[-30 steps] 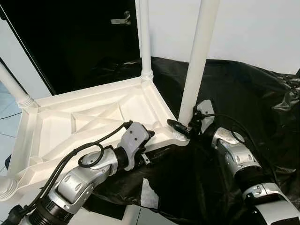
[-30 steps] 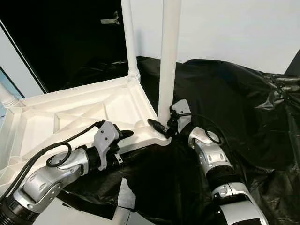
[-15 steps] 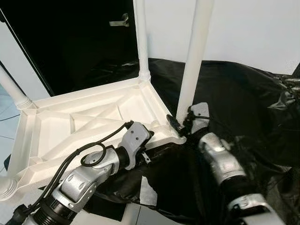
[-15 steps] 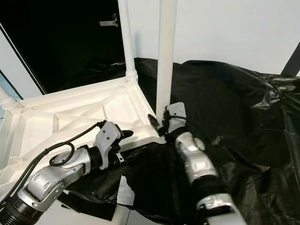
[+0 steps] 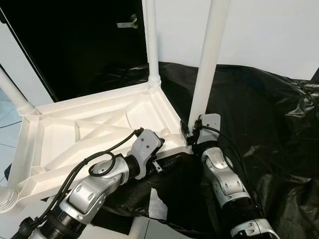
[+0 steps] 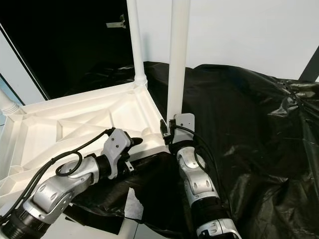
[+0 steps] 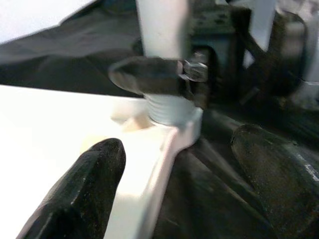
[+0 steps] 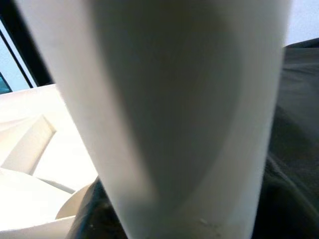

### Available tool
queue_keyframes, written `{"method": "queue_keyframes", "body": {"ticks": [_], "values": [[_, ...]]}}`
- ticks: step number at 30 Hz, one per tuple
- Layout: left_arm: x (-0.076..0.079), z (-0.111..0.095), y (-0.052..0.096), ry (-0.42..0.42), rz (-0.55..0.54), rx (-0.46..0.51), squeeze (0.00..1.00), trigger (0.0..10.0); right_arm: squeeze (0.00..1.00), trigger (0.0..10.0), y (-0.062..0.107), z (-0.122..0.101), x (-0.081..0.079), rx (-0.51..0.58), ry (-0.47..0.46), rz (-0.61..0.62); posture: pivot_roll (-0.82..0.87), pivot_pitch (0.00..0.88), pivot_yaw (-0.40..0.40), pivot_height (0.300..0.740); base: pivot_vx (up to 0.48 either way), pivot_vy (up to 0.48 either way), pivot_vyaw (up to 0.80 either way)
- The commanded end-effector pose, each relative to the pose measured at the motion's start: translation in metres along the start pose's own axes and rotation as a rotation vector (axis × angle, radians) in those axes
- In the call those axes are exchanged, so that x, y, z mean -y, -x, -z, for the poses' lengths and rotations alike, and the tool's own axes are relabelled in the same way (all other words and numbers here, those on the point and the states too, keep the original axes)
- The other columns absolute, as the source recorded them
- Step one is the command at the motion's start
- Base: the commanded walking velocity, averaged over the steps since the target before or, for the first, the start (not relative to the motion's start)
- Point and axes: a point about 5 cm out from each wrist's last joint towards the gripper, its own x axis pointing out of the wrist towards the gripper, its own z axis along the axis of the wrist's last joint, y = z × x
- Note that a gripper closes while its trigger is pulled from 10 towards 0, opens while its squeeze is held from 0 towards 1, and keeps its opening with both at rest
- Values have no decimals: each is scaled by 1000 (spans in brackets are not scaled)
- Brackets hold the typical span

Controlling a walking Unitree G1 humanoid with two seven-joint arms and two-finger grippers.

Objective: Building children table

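At frame centre my right gripper (image 5: 190,133) clamps the near table leg (image 5: 207,64); my left gripper (image 5: 160,144) straddles the upturned tabletop (image 5: 65,137) rim, fingers spread.

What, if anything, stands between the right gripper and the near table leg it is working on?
Nothing visible does. The right gripper is already at the base of the near leg, where the leg meets the corner of the upturned tabletop. The left gripper rests at the tabletop's edge beside that corner.
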Motion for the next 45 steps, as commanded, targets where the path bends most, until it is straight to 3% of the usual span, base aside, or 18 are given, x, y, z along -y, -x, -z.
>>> {"method": "queue_keyframes", "body": {"ticks": [1, 5, 7, 8, 18, 23, 24, 31, 32, 33, 34, 45], "values": [[-1, 1, 0, -6, 18, -2, 0, 10000, 1000, 10000, 5, 6, 8, -23, -9, 6, 13, 0, 28, 740, 0, 0, 0], [-3, 0, 0, -5, 14, 0, 0, 10000, 1000, 10000, 7, 2, 12, -1, -13, -25, 6, 0, 33, 740, 0, 0, 0], [-5, 0, 0, -10, 18, 1, 0, 10000, 1000, 10000, 10, -3, 14, 19, -36, -107, -12, 0, 41, 740, 0, 0, 0], [-6, 1, 1, -14, 23, -2, 0, 10000, 0, 10000, 12, -5, 16, 25, -39, -166, -18, 0, 46, 740, 0, 0, 0], [-5, -3, 1, -24, 42, 16, 0, 10000, 0, 10000, 12, -5, 34, 3, 30, -304, -11, 0, 27, 740, 0, 0, 0], [-3, -6, 3, -18, 55, 28, 0, 10000, 0, 10000, 10, -4, 35, -15, 38, -405, -7, 0, 29, 740, 0, 0, 0], [1, -6, 7, -17, 80, 25, 0, 10000, 0, 10000, 5, -4, 34, -42, 73, -498, 7, 0, 23, 740, 0, 0, 0], [5, -4, 9, -30, 103, 13, 0, 10000, 0, 10000, -4, -8, 35, -60, 94, -577, 25, 0, 15, 740, 0, 0, 0], [5, -3, 9, -34, 102, 13, 0, 10000, 0, 4745, -7, -9, 34, -63, 99, -604, 33, 0, 12, 740, 0, 0, 0], [5, -4, 9, -37, 97, 15, 0, 10000, 0, 3412, -11, -10, 34, -64, 112, -629, 35, 0, 12, 740, 0, 0, 0], [4, -4, 9, -38, 93, 17, 0, 10000, 0, 0, -13, -10, 33, -68, 116, -647, 35, 0, 12, 740, 0, 0, 0], [3, -5, 6, -48, 79, 18, 0, 10000, 0, 0, -21, -4, 36, -107, 143, -659, 58, 0, -3, 740, 0, 0, 0]]}}
